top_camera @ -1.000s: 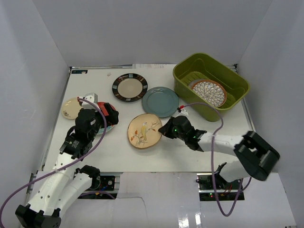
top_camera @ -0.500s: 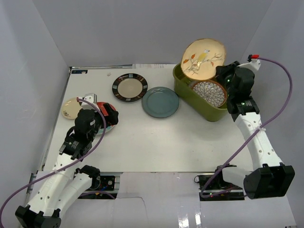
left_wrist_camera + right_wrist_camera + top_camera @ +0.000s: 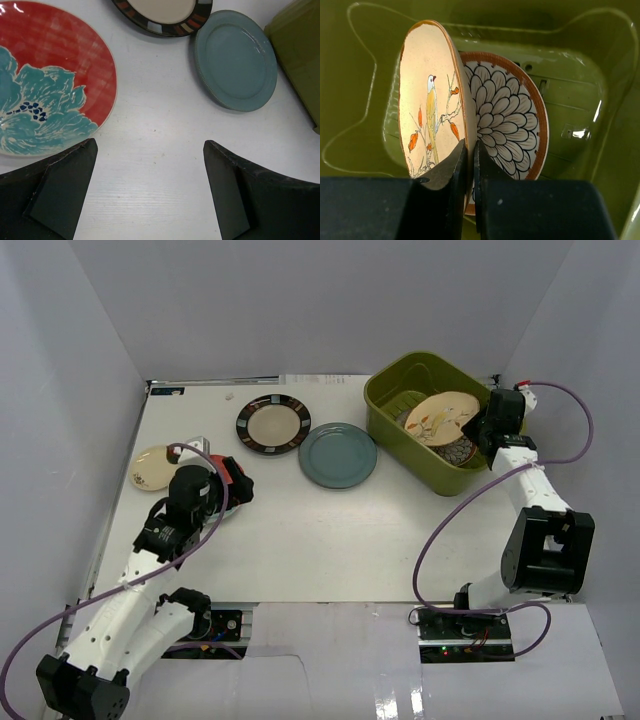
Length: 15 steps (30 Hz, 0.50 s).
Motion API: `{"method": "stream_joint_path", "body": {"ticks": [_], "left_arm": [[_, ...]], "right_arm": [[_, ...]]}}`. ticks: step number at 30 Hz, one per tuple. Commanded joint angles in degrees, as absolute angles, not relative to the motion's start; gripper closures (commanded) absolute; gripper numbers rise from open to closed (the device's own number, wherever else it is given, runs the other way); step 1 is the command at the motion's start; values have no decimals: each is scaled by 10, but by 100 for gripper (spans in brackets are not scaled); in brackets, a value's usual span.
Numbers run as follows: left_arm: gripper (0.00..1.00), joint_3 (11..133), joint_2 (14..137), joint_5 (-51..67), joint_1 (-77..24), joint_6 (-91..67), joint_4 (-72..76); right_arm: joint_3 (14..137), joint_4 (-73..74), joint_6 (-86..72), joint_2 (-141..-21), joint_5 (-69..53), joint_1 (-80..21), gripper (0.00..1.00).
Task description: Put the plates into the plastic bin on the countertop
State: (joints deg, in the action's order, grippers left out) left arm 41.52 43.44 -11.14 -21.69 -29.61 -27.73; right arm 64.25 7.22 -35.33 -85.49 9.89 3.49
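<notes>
**Bird plate held on edge inside the bin**

My right gripper (image 3: 470, 150) pinches the rim of the tan bird plate (image 3: 427, 125). The plate is pale orange with a yellow bird on a leafy twig. It stands tilted inside the olive-green bin (image 3: 570, 60), over the brown-white petal plate (image 3: 505, 130). My left gripper (image 3: 149, 145) hangs spread wide above the bench (image 3: 150, 100), beside the red-teal floral plate (image 3: 45, 75).
</notes>
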Motion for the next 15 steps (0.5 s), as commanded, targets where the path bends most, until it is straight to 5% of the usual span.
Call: {"method": "stream_joint_path", "body": {"ticks": [1,4,7,15], "left_arm": [[2,425,440,-116,-214,-344,-297],[2,408,439,-127,-214,-391,-307],[2,375,428,-149,-213,-466,-307],[11,290,398,-255,-203,-582,-301]], "right_arm": [[655,-33,-373,-837,63,34,92],[642,-33,-374,-848,64,34,91],[634,-20,-374,-859,61,34,75],[633,-1,-367,-823,32,34,2]]}}
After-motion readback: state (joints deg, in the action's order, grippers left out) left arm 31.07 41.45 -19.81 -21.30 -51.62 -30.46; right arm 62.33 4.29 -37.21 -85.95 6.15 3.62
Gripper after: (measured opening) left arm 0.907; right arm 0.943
